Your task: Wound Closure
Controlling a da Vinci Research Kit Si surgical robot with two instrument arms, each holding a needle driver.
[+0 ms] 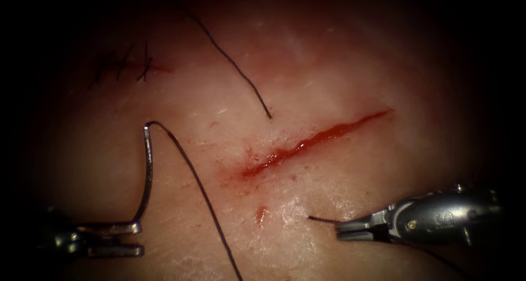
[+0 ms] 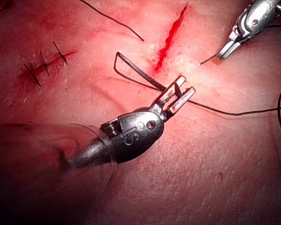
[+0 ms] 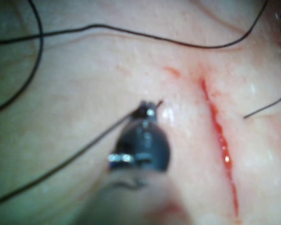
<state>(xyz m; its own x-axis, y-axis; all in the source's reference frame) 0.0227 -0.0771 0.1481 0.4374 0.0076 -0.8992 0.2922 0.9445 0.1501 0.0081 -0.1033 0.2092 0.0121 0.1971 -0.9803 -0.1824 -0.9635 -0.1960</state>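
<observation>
Tissue (image 1: 339, 56): pale pork belly surface across the endoscope frame. Open cut (image 1: 318, 141) running diagonally from centre to upper right, lined with red fluid (image 1: 263, 163); small separate red spot (image 1: 261, 214) below its lower end. Finished stitches (image 1: 129, 67) at upper left, over an earlier closed wound.

Left tool (image 1: 118, 240): lower left of the endoscope frame, left of the cut. Jaws parted somewhat, upper jaw against the needle near its pointed end, lower jaw apart below it; grip looks loose, judged a rest more than a clamp. Left wrist view gives the same tool (image 2: 180, 96) with jaws spread and the needle lying between them.

Curved needle (image 1: 148, 171): clear of the tissue, arc rising from the left jaws to its swaged end at mid-left, well away from the cut. Probably kept off the surface to stay free for repositioning.

Thread (image 1: 203, 193): leaves the swaged end, drops diagonally to the bottom edge. Loose thread end (image 1: 235, 67) lying from top centre down to just above the cut.

Right tool (image 1: 356, 229): lower right, below the cut's right side. Jaws clenched on the long thread where it comes out of the tissue below the cut, tips just off the tissue; likely held to pull the thread through. Right wrist view: same tool (image 3: 150, 110) beside the cut.
</observation>
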